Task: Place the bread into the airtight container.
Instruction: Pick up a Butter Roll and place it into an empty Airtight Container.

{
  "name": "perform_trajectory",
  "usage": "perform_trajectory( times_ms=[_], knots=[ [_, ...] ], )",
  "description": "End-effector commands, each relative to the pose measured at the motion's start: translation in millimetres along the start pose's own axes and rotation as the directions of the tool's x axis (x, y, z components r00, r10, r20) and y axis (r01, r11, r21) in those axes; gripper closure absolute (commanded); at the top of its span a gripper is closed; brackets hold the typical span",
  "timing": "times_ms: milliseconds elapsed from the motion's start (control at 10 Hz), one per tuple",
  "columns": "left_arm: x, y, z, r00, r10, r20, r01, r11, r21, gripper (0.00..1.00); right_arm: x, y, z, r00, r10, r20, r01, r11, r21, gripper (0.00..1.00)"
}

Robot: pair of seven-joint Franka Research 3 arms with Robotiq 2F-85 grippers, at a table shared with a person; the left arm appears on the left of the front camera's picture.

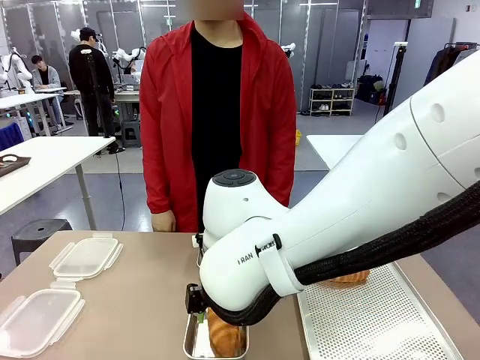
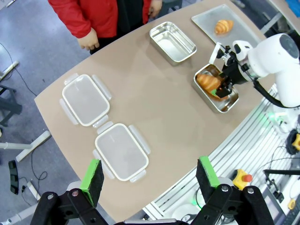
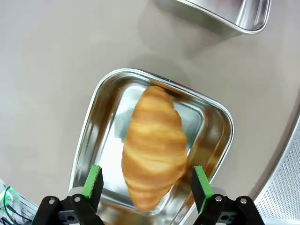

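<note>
Right wrist view: the bread (image 3: 154, 145) lies in the near container (image 3: 98, 112), with the right gripper (image 3: 147, 183) spread around it, released. The left wrist view adds the left gripper (image 2: 150, 176), spread and empty, and a croissant (image 2: 223, 26) on the far tray (image 2: 246, 33).

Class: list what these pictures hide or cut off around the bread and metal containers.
Front view: the right arm hides most of the second container and the spare croissant.
Right wrist view: the top edge cuts off the second container.
</note>
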State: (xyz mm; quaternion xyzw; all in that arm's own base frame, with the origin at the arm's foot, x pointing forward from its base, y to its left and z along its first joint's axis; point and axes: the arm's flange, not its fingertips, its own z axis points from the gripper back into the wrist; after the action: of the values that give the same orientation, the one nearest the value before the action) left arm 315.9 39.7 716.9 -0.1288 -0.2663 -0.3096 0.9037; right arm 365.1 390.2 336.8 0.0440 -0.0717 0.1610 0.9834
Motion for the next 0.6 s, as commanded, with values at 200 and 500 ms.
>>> perform_trajectory(
  times_ms=[200,500],
  knots=[
    [0.7,-0.1,1.0,1.000,-0.006,0.000,0.006,1.000,-0.001,0.00,1.6,1.4,0.2,1.000,-0.009,0.004,0.009,1.000,-0.001,0.23],
    [0.7,-0.1,1.0,1.000,-0.006,0.000,0.006,1.000,-0.001,0.00,1.6,1.4,0.2,1.000,-0.009,0.004,0.009,1.000,-0.001,0.23]
  ],
)
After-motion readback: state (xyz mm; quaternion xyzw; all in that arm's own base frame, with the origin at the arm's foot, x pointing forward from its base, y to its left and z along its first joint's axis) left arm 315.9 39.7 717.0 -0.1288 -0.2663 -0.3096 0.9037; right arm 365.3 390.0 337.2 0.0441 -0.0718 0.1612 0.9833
